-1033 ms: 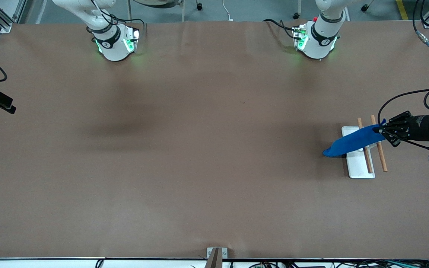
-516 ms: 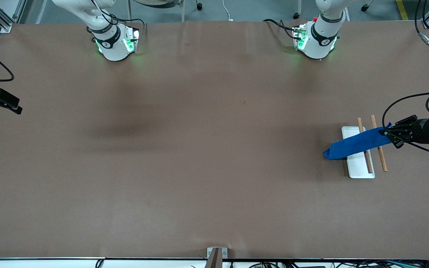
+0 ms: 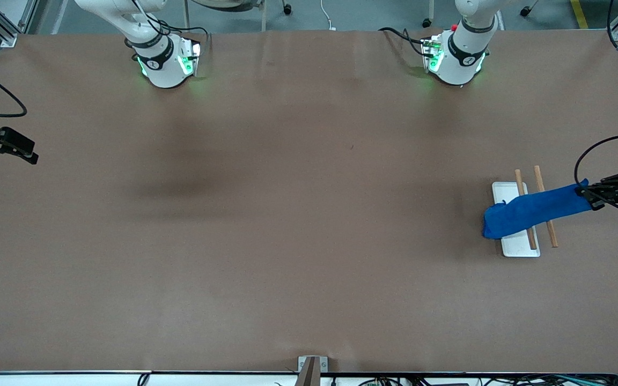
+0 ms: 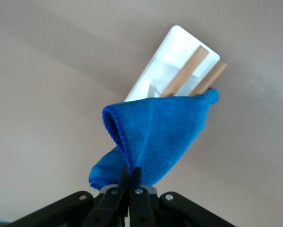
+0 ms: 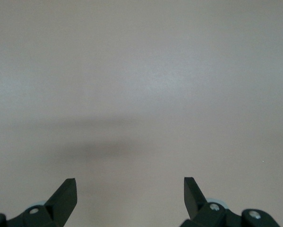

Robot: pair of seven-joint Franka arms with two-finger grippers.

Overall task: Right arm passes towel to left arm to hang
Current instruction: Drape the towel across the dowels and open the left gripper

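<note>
The bright blue towel (image 3: 534, 212) stretches across the two wooden rods (image 3: 546, 214) of the rack, over its white base (image 3: 518, 244), at the left arm's end of the table. My left gripper (image 3: 587, 194) is shut on one end of the towel and holds it taut over the table beside the rack. In the left wrist view the towel (image 4: 155, 137) hangs from the shut gripper (image 4: 131, 172) with the rack's white base (image 4: 167, 56) under it. My right gripper (image 3: 27, 151) is open and empty over the table's edge at the right arm's end; the right wrist view shows its fingertips (image 5: 65, 191) over bare table.
Both arm bases (image 3: 167, 64) stand along the table edge farthest from the front camera. A small metal bracket (image 3: 311, 367) sits at the nearest table edge. Cables hang near the left gripper.
My left gripper has pulled the towel's held end away from the rack toward the table's end, dragging the towel across the rods. My right gripper has drifted slightly inward.
</note>
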